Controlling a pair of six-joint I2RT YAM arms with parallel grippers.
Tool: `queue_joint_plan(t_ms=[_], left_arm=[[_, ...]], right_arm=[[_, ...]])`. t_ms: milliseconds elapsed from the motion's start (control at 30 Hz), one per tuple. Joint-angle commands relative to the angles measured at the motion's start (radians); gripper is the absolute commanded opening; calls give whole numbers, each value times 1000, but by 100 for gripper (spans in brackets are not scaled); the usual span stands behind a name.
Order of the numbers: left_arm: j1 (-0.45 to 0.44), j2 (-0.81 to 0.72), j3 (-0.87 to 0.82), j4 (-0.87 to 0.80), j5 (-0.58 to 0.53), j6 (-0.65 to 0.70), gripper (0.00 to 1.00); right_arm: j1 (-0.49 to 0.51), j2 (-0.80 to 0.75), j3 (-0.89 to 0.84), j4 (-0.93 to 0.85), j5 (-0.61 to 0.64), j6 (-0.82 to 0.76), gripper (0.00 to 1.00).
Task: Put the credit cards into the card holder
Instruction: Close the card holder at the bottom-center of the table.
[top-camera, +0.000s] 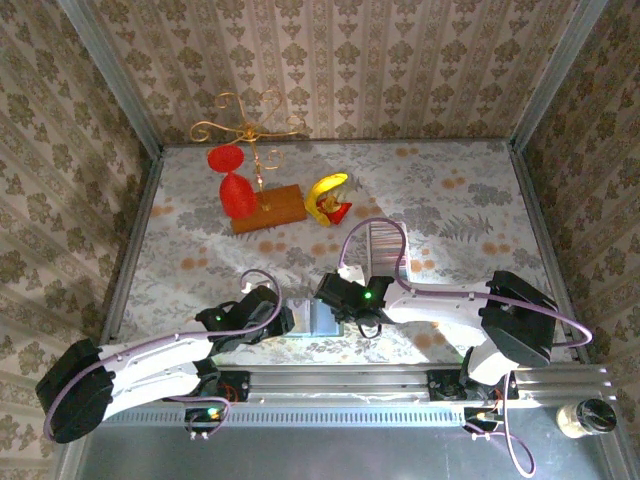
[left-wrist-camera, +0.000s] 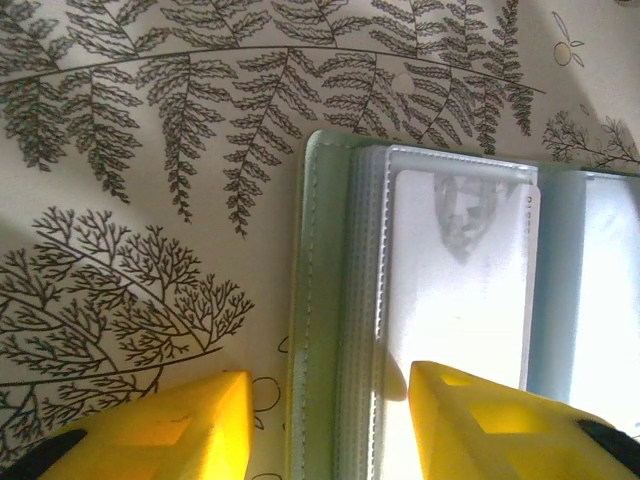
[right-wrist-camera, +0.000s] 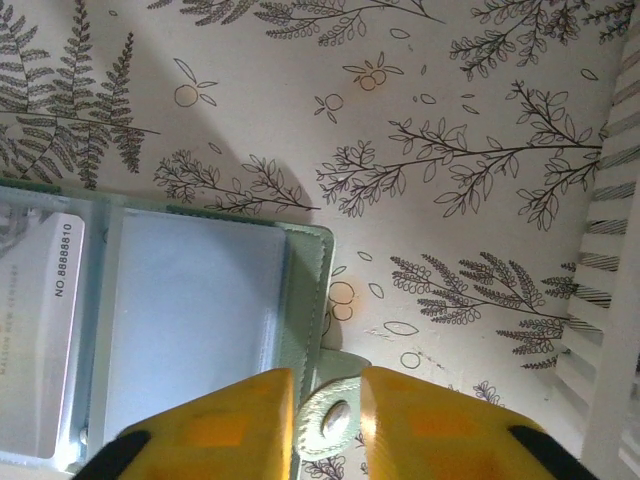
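Left gripper (left-wrist-camera: 330, 385), open, and right gripper (right-wrist-camera: 327, 385), grip unclear, are bracketing the open sage-green folding wallet (left-wrist-camera: 320, 300); next, fetching silvery ribbed cards (top-camera: 382, 245).

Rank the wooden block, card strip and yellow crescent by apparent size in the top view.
Largest: wooden block.
Then card strip and yellow crescent, about alike. The strip is partly covered, so I leave those two unranked.

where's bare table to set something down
Open cloth lies right of the credit cards toward the right wall, and between the wooden stand and the left wall. Crowded at the card holder, flanked by the left gripper and right gripper.
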Motion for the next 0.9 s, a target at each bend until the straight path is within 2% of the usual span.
queue_joint_plan(t_ms=[0,133,333,700,767,867], left_arm=[[-21,26,-5,121,99,-10,45],[-20,28,-5,123,99,-13,45],[-20,27,-9,131,102,-19,45],[-20,26,-16,152,104,-48,43],[-21,26,-19,163,104,-52,43],[-20,28,-17,167,103,-57,43]], right_arm=[[4,-19,-12,-46,50,24,19],[4,-21,-14,-48,50,24,15],[4,-18,-17,-60,49,32,16],[4,-37,-50,-73,45,53,9],[4,-41,-58,-72,46,57,10],[4,-44,-62,-82,48,61,17]])
